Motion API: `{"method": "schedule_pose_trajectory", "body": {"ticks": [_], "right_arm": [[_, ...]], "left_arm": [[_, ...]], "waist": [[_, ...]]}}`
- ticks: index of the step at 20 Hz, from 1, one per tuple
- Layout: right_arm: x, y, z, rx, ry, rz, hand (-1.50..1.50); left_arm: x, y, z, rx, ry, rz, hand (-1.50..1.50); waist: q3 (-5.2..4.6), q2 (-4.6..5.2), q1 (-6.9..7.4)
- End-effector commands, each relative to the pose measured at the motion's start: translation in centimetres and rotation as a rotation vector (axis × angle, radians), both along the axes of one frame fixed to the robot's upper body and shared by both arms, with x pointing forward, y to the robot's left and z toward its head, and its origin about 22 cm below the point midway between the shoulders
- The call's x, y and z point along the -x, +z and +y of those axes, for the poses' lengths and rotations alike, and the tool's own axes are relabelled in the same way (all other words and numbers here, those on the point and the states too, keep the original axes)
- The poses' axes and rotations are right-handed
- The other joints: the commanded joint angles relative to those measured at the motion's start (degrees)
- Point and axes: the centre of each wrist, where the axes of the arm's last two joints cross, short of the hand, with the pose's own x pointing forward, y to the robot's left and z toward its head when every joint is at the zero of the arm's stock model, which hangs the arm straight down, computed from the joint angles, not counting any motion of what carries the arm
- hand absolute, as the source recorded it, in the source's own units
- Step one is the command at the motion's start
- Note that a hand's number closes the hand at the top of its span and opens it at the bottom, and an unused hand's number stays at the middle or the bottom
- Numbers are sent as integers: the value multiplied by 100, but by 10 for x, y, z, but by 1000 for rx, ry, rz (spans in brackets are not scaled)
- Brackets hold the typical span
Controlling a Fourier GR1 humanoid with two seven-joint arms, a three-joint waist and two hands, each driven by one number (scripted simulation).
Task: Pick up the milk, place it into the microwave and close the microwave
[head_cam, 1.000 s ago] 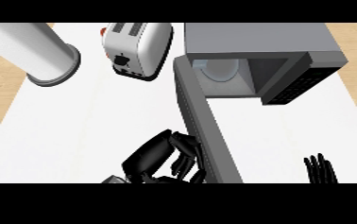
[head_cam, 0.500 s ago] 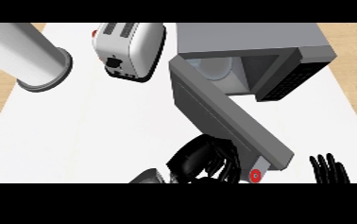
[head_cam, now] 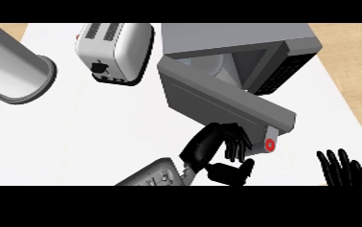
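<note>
Two hands of mine show at the lower edge, and only the left one is at work. My left hand (head_cam: 212,147) lies against the outer face of the microwave door (head_cam: 212,99), close to its free end, with the fingers (head_cam: 237,142) spread and only gently bent onto the grey panel and the thumb (head_cam: 233,171) lower down, apart from them; it has hold of nothing. Just beside my fingertips sits a round red button (head_cam: 270,144) on the door's end. The door stands part-way open, slanting out from the microwave (head_cam: 233,37) across the white counter (head_cam: 84,125). Through the gap above the door's edge I see a pale rounded shape (head_cam: 212,67) inside the cavity, but I cannot tell whether that is the milk; I can make the milk out nowhere else on the counter, and neither hand has it. My right hand (head_cam: 338,166) rests at the lower right corner, fingers straight and pointing up, touching nothing. A white toaster (head_cam: 117,49) stands just left of the microwave, and a grey cylinder (head_cam: 21,73) lies at the far left edge.
</note>
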Motion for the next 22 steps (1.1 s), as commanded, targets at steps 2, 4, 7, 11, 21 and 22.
{"method": "schedule_pose_trajectory", "body": {"ticks": [2,4,7,11,21,22], "right_arm": [[-7,21,-2,4,79,-49,-150],[0,23,5,-20,101,-43,-150],[1,28,2,-19,132,-30,-150],[-1,41,9,-27,179,-49,-150],[-2,61,7,-50,229,-65,-150],[1,60,4,-51,224,-53,-150]], "left_arm": [[-13,5,-4,117,83,-11,-150],[-24,9,-4,125,144,-42,-150],[-46,21,-3,144,242,-60,-150],[-59,25,-2,183,302,-56,150],[-97,48,1,282,372,-73,150],[-102,52,1,297,366,-65,150]], "waist": [[-16,95,-299],[-14,78,-392],[-2,105,-457],[-14,163,-625],[-6,302,-972],[0,318,-1003]]}}
